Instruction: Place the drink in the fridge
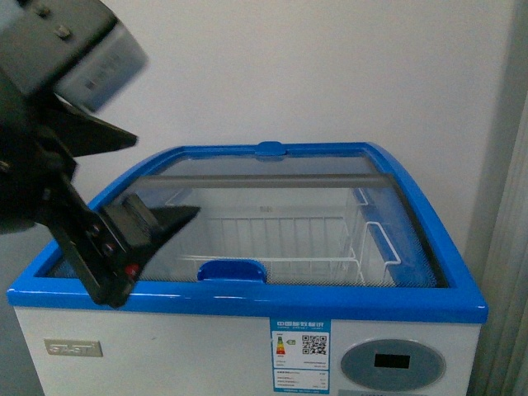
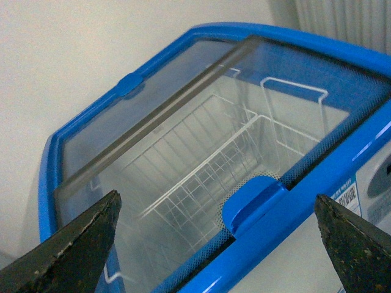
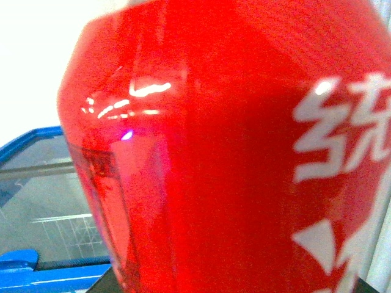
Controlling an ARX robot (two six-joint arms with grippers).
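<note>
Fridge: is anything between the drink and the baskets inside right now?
Yes. The glass sliding lid covers the fridge opening, above the wire baskets. The open left gripper is near its blue front handle; the drink fills the right wrist view.

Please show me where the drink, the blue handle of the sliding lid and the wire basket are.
drink (image 3: 232,152): right wrist view, on its red label.
blue handle (image 1: 233,269): front view, middle of the grip at the lid's front edge.
wire basket (image 1: 280,238): front view, on a wire wall, seen through the glass.

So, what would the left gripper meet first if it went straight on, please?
Probably the curved glass lid of the blue-rimmed white chest cooler, near its blue handle; depth is unclear.
</note>
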